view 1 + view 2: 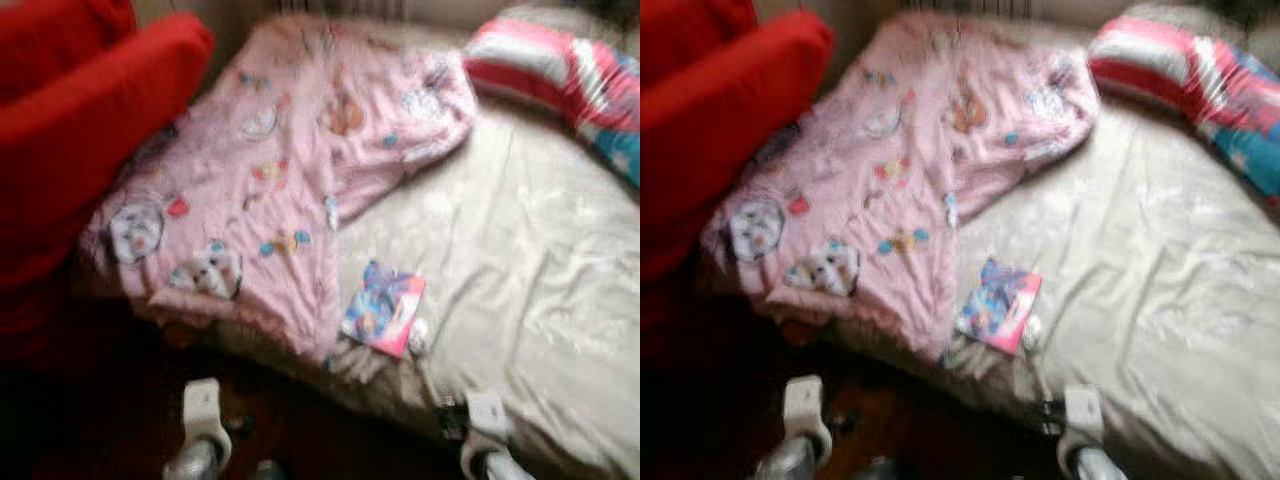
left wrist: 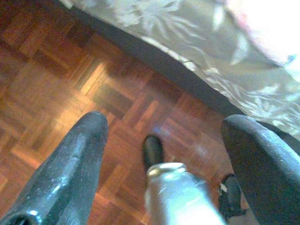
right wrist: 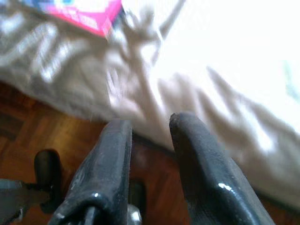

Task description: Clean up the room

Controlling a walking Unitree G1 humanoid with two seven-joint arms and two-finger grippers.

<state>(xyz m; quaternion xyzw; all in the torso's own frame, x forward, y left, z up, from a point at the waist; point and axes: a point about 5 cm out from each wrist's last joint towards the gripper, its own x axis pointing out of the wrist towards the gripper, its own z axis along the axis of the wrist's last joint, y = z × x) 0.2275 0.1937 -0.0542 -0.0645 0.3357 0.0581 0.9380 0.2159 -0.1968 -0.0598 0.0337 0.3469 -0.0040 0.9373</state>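
Robot at the bedside, a book to tidy.

Upper left, a red chair (image 1: 70,130); centre, a pink blanket (image 1: 270,190); the book (image 1: 383,308) lies lower centre on the bed (image 1: 520,280) edge. The left gripper (image 2: 159,164) spread over floor, the right gripper (image 3: 150,159) narrowly parted, just below-right of the book. It should probably reach up-left slowly, pinching the book's free edge.

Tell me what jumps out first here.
The pink blanket with cartoon prints, spread over the left half of the bed, grabs the eye first. A bright red chair stands to its left, a striped pillow lies at the bed's far right, and a small colourful book lies near the bed's front edge. Both hands hang low by that edge, the left hand open over the parquet floor.
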